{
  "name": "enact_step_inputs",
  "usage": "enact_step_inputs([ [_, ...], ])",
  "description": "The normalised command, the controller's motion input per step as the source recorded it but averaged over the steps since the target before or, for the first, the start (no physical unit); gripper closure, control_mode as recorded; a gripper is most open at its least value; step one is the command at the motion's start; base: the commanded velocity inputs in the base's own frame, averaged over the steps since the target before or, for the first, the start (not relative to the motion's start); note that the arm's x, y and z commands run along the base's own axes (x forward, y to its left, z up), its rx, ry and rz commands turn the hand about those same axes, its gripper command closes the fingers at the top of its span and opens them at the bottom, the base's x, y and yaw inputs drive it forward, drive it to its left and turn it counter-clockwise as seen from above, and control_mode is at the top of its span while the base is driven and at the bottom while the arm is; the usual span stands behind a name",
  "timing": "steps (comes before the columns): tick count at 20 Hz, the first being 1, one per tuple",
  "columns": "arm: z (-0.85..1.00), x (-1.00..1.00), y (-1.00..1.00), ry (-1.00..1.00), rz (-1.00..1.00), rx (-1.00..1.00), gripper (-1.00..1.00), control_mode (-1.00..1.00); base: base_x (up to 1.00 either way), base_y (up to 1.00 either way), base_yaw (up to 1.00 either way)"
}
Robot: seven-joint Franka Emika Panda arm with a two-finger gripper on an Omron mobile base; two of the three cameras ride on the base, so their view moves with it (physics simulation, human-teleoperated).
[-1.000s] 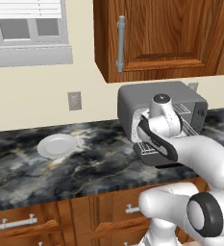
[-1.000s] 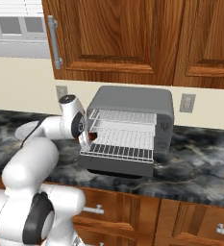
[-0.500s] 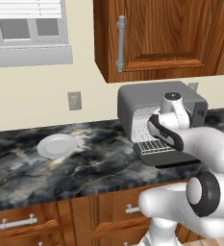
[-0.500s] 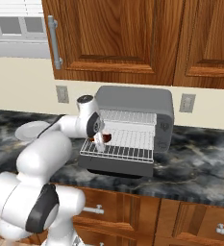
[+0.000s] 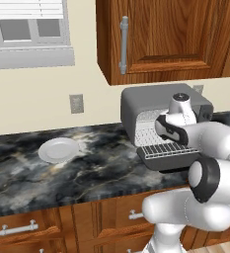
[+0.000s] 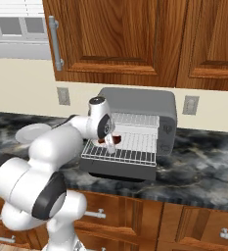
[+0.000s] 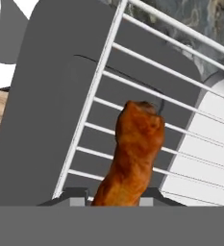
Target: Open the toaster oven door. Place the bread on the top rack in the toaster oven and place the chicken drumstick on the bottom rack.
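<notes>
The grey toaster oven stands on the counter with its door folded down flat. The bottom rack is pulled out over the door, and the top rack sits inside above it. My gripper points down over the left part of the bottom rack, shut on the reddish-brown chicken drumstick. The drumstick hangs just above the wires. The bread is out of view.
A white plate lies on the dark marble counter left of the oven. Wooden wall cabinets hang above it. Wall outlets sit on the back wall, and drawers line the counter front.
My arm has swung right from beside the oven's left side to over the pulled-out bottom rack, carrying the drumstick with it. The oven and plate have not moved.
</notes>
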Motion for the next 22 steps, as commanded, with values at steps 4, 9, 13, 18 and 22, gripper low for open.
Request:
enact_step_inputs([
  [4,-0.16,0.23,-0.21,-0.05,0.0,0.0,1.0,-1.0,0.0,0.0,0.0],
  [9,-0.25,0.19,-0.2,-0.08,0.0,0.0,1.0,-1.0,0.0,0.0,0.0],
  [13,-0.24,0.17,-0.17,-0.02,0.0,0.0,1.0,-1.0,0.0,0.0,0.0],
  [18,-0.24,0.15,-0.1,-0.02,0.0,0.0,1.0,-1.0,0.0,0.0,0.0],
  [22,-0.21,0.14,-0.09,-0.01,0.0,0.0,1.0,-1.0,0.0,0.0,0.0],
])
